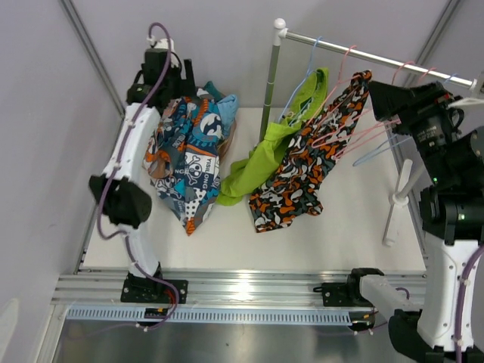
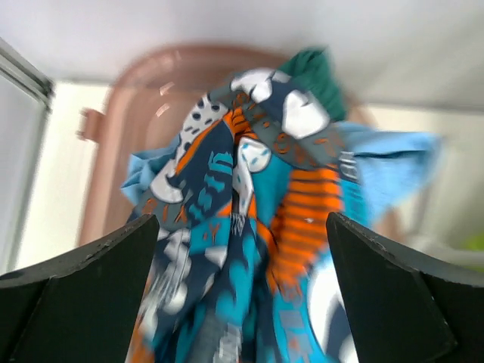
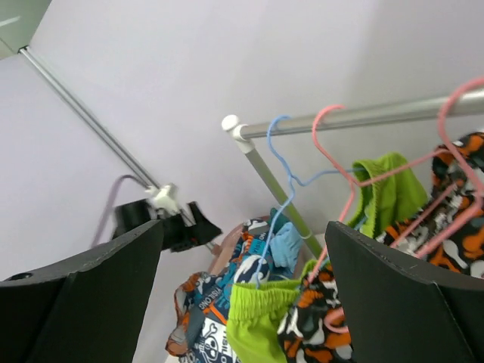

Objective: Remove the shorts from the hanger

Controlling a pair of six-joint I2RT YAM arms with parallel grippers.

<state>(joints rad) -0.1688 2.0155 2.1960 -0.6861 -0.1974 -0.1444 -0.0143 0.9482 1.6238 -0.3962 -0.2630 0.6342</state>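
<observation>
The cartoon-print shorts [image 1: 189, 162] lie draped over a pink bin, on top of the dark teal pair [image 1: 212, 91] and the light blue pair [image 1: 228, 102]. My left gripper [image 1: 175, 76] is open just above that pile; in the left wrist view [image 2: 242, 219] the cartoon shorts [image 2: 249, 204] fill the gap between its spread fingers. The lime green shorts [image 1: 261, 162] hang from a blue hanger [image 1: 306, 72]. The black-orange-white shorts [image 1: 302, 170] hang from a pink hanger [image 1: 342, 66]. My right gripper [image 1: 378, 94] is open and empty, to the right of them by the rail; it also shows in the right wrist view [image 3: 243, 225].
The rail [image 1: 370, 54] runs from a white-capped post [image 1: 271, 83] toward the right wall. Empty pink and blue hangers [image 1: 370, 144] hang near my right gripper. The pink bin [image 2: 151, 68] stands at the back left. A white stand [image 1: 398, 200] is at the right.
</observation>
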